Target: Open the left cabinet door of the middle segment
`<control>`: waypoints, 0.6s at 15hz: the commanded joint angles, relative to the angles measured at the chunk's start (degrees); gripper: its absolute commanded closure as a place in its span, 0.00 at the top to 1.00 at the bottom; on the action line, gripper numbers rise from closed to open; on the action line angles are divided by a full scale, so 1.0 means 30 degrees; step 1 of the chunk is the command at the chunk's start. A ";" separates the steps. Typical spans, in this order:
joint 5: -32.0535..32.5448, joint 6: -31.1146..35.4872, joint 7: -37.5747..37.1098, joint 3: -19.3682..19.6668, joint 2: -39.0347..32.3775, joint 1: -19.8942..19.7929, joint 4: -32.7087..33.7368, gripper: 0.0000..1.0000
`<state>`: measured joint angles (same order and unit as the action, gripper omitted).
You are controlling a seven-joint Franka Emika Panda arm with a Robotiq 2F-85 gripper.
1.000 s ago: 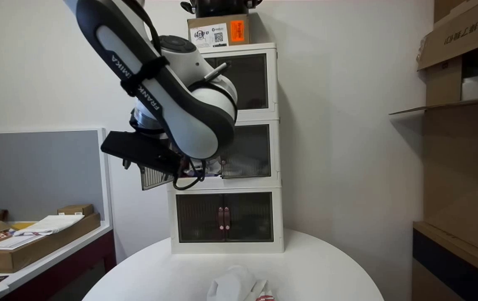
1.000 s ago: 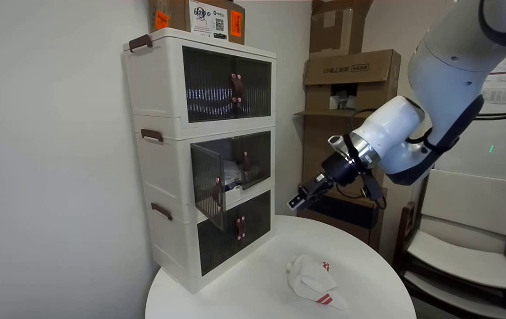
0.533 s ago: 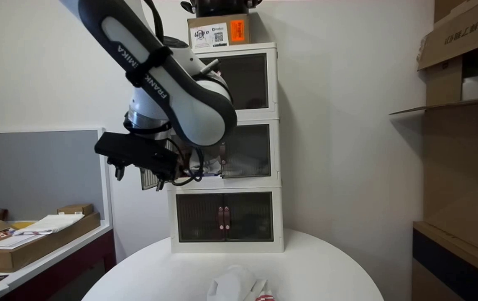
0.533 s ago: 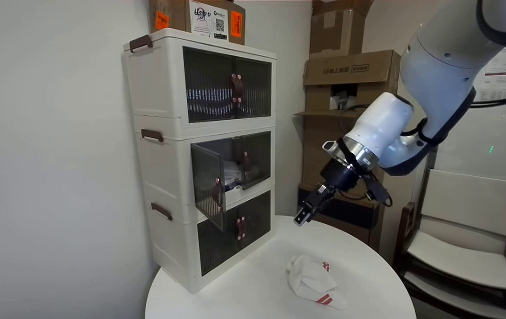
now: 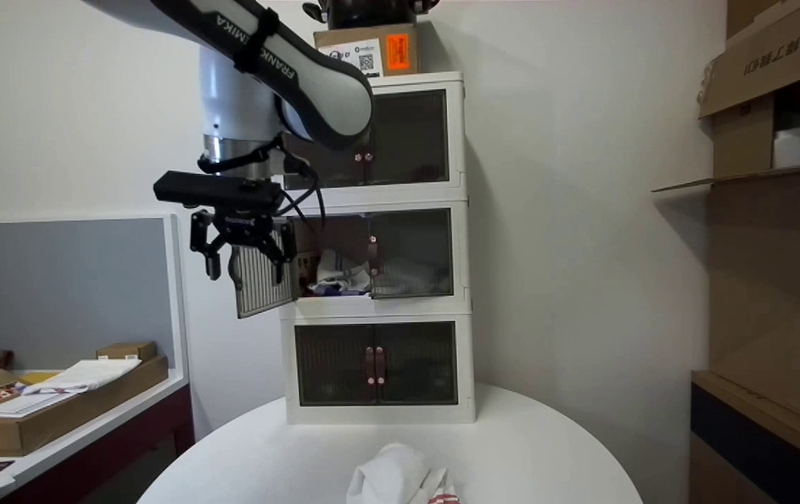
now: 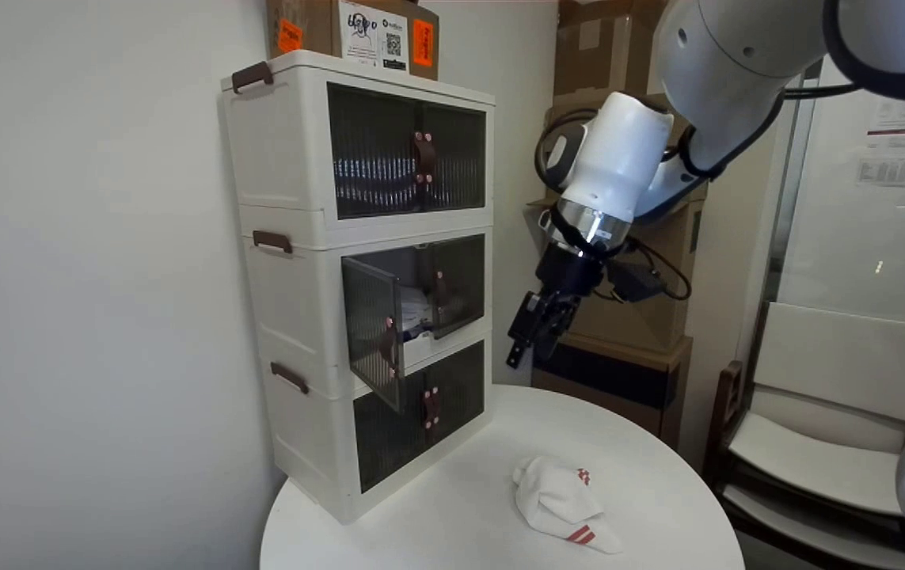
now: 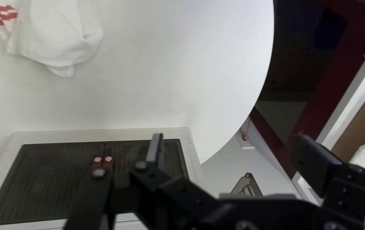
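Chunky, glossy white, round-jointed arm (image 6: 614, 150), with a wide black stripe (image 5: 214, 36) showing pale "FRANK" and "MIKA" lettering (image 5: 279, 64) either side of a black strap (image 5: 257, 42). Shiny silver wrist collar (image 5: 230, 147), loopy black cables (image 5: 316, 185), boxy black wrist camera (image 5: 218, 190), black 2-finger gripper (image 5: 246, 271) with round silvery screw heads (image 7: 98, 173) up close.

Left cabinet door (image 6: 371, 328) ribbed, glassy; cloth (image 6: 557, 497) matt

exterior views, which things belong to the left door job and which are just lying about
Job:
ribbed dark-glass left door, standing open
white boxy middle segment
black two-fingered hand

Lying about:
crumpled white cloth with red stripes
orange-labelled brown cardboard box
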<state>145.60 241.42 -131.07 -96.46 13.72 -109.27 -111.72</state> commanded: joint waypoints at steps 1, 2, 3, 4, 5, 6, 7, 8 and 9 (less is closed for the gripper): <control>-0.0026 0.1008 -0.2402 0.2040 0.3126 0.1798 0.1372 1.00; -0.0199 0.0274 -0.2486 0.2453 0.3451 0.2304 0.0600 1.00; -0.0278 0.0879 -0.2624 0.3002 0.4186 0.2313 0.0916 1.00; -0.0325 0.0680 -0.2653 0.3499 0.4740 0.2629 0.0473 1.00; -0.0338 0.0533 -0.2703 0.4085 0.5290 0.2877 0.0144 1.00; -0.0348 0.0561 -0.0301 0.2684 0.1819 0.2691 -0.0317 1.00; -0.0441 0.0134 0.0447 0.2929 0.2256 0.3041 -0.1232 1.00; -0.0503 0.0115 0.1184 0.2961 0.2167 0.3239 -0.1598 1.00; -0.0515 0.0075 0.2070 0.3092 0.2124 0.3414 -0.2196 1.00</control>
<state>144.05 241.64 -131.90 -87.76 23.44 -100.77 -113.39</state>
